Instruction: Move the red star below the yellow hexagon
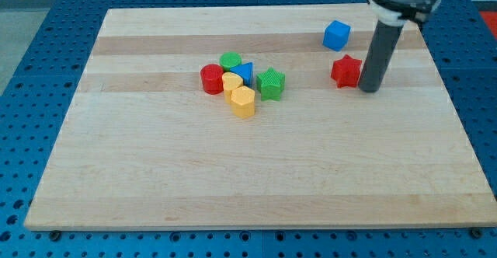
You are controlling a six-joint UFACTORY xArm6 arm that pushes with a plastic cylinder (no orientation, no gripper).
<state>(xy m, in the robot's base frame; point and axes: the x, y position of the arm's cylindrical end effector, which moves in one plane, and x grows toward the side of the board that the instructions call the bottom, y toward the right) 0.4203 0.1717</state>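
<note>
Wooden board (256, 172) on blue perforated bench (39, 71). Dark rod (378, 52) descending from view's top right; my tip (370, 89) down on board, just beside red star (346, 71), on star's right in view. Contact between tip and star: cannot tell, gap very slight if any. No fingers on this rig, only plain rod end, so nothing opened, closed or held.

Red star on right half of board, upper part, well apart from central cluster. Blue cube (337, 36) above star toward view's top, near but apart.

Cluster left of board centre, blocks packed close or touching: red cylinder (211, 79) at view's left end; green cylinder (230, 61) at top; blue triangle (245, 73) right of green cylinder; yellow heart (231, 81) in middle, between red cylinder and blue triangle; green star (271, 84) at right end; yellow hexagon (243, 101) at bottom of cluster, touching yellow heart.

Red star lying right of yellow hexagon and higher in view, not below it.
</note>
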